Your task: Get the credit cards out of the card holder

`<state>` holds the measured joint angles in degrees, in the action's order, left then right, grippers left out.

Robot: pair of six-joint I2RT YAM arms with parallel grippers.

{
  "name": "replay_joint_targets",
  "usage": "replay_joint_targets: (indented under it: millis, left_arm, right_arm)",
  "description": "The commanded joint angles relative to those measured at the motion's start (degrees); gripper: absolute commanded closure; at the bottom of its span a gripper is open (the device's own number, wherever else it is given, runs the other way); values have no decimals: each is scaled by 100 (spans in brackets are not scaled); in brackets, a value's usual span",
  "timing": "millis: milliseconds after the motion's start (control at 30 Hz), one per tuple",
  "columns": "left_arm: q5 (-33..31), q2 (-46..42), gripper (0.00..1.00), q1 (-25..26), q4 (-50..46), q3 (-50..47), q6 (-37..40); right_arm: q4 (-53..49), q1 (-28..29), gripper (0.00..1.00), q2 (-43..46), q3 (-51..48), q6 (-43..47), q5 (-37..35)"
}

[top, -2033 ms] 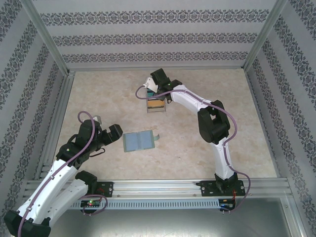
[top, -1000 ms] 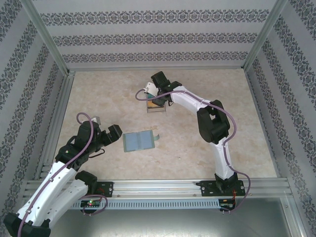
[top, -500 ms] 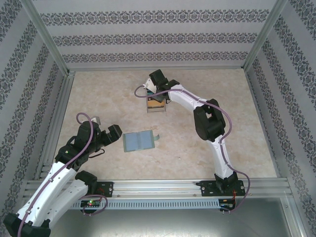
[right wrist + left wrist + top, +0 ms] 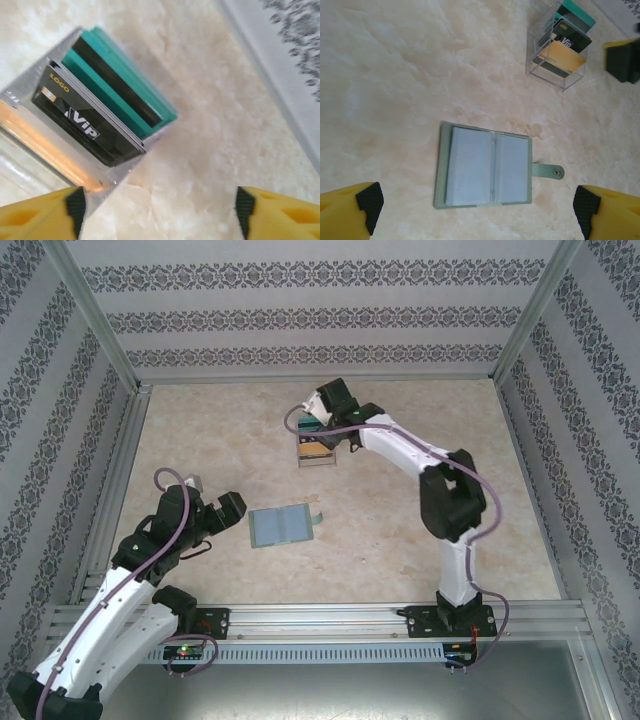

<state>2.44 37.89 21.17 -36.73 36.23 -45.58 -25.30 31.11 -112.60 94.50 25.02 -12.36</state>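
Backing off the clear stand [image 4: 560, 80], the right tool [image 4: 160, 210] now hangs released and empty, leaving the credit cards [image 4: 95, 130] upright in it, while the card holder [image 4: 487, 167] lies open on the desk [image 4: 395, 75] before the released left tool [image 4: 477, 202], seemingly emptied.

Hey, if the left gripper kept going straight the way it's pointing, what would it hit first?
Probably the open card holder, lying flat on the table. It sits right ahead of the left gripper, whose fingers stand wide apart. Depth is hard to judge.
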Motion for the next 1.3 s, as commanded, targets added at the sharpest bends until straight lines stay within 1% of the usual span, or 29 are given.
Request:
replay_joint_targets:
  millis: [0, 33, 100, 200, 400, 433, 500, 533, 600, 700, 767, 867, 900, 933, 1033, 1067, 1133, 1167, 1200, 1267]
  left_arm:
    - [-425, 352, 1, -108, 293, 159, 429]
    - [-634, 512, 1, -113, 296, 226, 508]
    - [-1129, 827, 1, -134, 386, 286, 572]
    - [-2077, 1356, 1, -163, 626, 331, 673]
    - [-3657, 2766, 1, -276, 1385, 500, 1929]
    - [-3698, 3004, 1, -343, 1632, 508, 2249]
    - [-3553, 3402, 1, -514, 2237, 441, 2654]
    - [-3276, 3597, 1, -698, 2230, 597, 2663]
    - [-3308, 3930, 1, -872, 2426, 784, 2764]
    - [-3567, 4365, 1, -1008, 3163, 825, 3242]
    - [-3300, 4576, 1, -1177, 3718, 698, 3417]
    - [-2817, 4814, 1, -1440, 4898, 201, 3480]
    - [-2793, 4865, 1, -1498, 5366, 18, 3537]
    - [-2701, 4822, 1, -1556, 5538, -81, 3618]
    - [-2316, 4717, 1, -1643, 6625, -499, 4189]
    - [-2176, 4706, 1, -1702, 6798, -574, 4241]
    - [-1681, 4849, 1, -1907, 7586, -958, 4159]
    - [-1495, 4932, 1, -1955, 8002, -1068, 4216]
    - [-1262, 4895, 1, -1959, 7741, -988, 4270]
    - [-980, 4935, 1, -1966, 7967, -1101, 4372]
  right_arm:
    - [316, -116, 4, 1004, -592, -799, 231]
    - [392, -162, 2, 1286, -869, -967, 267]
    - [556, -247, 2, 1829, -1380, -1319, 271]
    - [886, -476, 2, 2699, -2250, -1900, 239]
    - [1687, -1379, 2, 4508, -4285, -2854, 434]
    - [1712, -1555, 2, 4700, -4564, -2976, 451]
    - [1743, -1812, 2, 4926, -5009, -2931, 499]
    - [1840, -1861, 2, 4995, -5252, -2771, 349]
    - [2135, -1945, 2, 5035, -5680, -2588, 28]
    - [2765, -2319, 2, 4901, -6184, -2771, 13]
    - [3339, -2500, 2, 4689, -6415, -2861, -69]
    - [4411, -2627, 2, 4231, -6637, -2836, -113]
    - [4758, -2653, 2, 4020, -6656, -2833, -60]
    - [5087, -2667, 2, 3809, -6649, -2793, 18]
    - [5815, -2672, 2, 3242, -6605, -2568, 193]
    - [5840, -2672, 2, 3182, -6560, -2554, 215]
    - [6034, -2760, 2, 3063, -6587, -2510, 500]
    - [6332, -2810, 2, 2974, -6722, -2512, 669]
    - [6848, -2850, 2, 2848, -6929, -2520, 824]
    - [7361, -3013, 2, 2701, -7164, -2633, 1096]
